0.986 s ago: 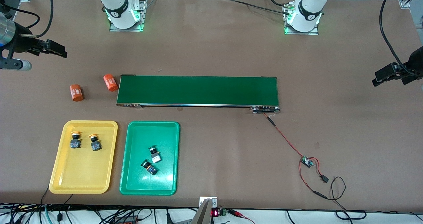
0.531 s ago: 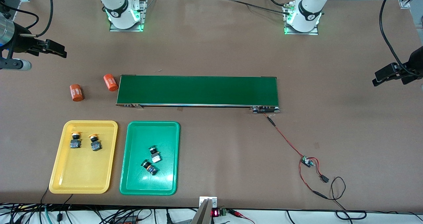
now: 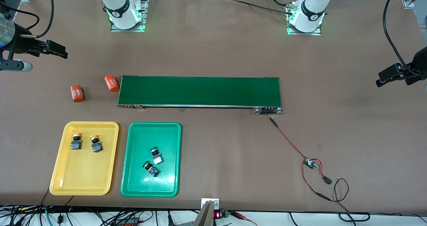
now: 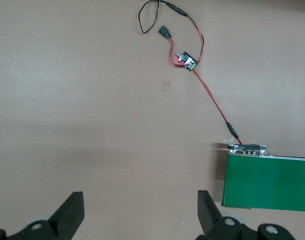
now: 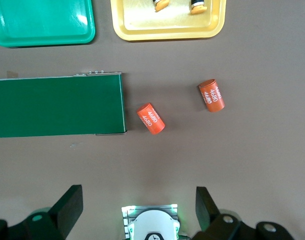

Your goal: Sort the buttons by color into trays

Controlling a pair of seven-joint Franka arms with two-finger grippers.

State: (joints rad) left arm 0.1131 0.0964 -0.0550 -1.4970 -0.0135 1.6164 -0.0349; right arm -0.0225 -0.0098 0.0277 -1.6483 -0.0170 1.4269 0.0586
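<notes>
The buttons are sorted: I see two yellow ones (image 3: 86,142) in the yellow tray (image 3: 66,179) and two green ones (image 3: 152,161) in the green tray (image 3: 133,182). My left end effector (image 3: 388,74) and right end effector (image 3: 53,49) hang spread wide over the bare bench (image 3: 213,52), holding nothing.

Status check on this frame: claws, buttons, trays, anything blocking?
Left claw open, empty, over bare table. Right claw open, empty, near its base. Two yellow buttons in yellow tray, two green buttons in green tray. Nothing blocking.
</notes>
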